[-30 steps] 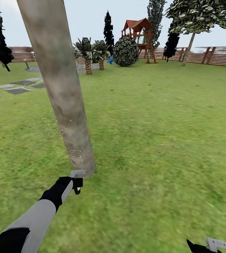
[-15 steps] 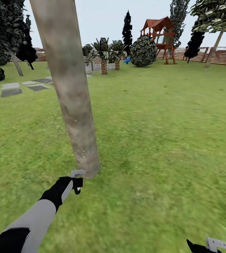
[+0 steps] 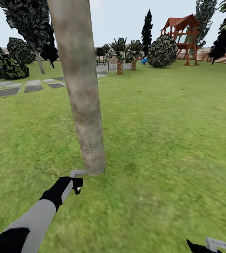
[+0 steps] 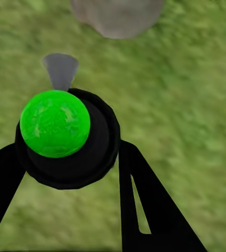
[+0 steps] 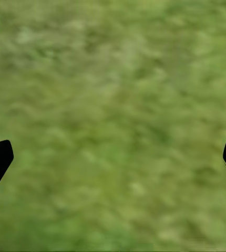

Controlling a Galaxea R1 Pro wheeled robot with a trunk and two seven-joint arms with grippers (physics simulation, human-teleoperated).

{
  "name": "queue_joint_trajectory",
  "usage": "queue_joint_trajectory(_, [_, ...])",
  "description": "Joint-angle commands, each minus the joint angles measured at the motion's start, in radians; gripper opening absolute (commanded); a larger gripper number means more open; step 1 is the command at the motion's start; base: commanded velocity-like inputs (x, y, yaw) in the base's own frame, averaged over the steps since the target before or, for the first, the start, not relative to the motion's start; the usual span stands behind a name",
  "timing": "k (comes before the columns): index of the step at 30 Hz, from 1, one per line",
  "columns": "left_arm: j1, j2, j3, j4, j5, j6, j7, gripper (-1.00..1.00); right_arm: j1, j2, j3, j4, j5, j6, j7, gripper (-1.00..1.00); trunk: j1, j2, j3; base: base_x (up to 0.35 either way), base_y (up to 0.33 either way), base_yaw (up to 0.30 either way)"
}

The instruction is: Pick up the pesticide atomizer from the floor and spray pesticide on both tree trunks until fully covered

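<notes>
Mown green lawn [image 3: 169, 140] of the garden, blurred in texture. Mottled grey-brown tree trunk [image 3: 83, 91], a smooth leaning column, bears fine pale pesticide specks [image 3: 88, 151] near its base. Left end effector [image 4: 71, 152] clamps the round, dark pesticide atomizer [image 4: 65, 137], green-spotted, just beside the trunk's foot. Right end effector [image 5: 113, 157] spread wide over grass.

Garden, lawn [image 3: 169, 116], fence [image 3: 204, 56], playhouse [image 3: 183, 31]

Tree trunk [image 3: 83, 102] blocks ahead; open lawn [image 3: 169, 133] beside.
</notes>
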Motion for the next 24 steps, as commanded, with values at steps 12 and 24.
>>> queue_joint_trajectory(12, [0.009,0.001,-0.002,0.023,0.003,-0.004,-0.011,-1.00,0.000,-0.002,-0.004,-0.003,0.000,-0.001,-0.001,1.00,0.000,0.000,0.000,0.083,-0.130,0.146])
queue_joint_trajectory(24, [-0.291,0.035,-0.012,-0.109,-0.008,0.440,-0.105,-1.00,0.000,-0.003,-0.003,-0.003,0.000,-0.002,-0.002,1.00,0.000,0.000,0.000,0.000,0.000,-0.070])
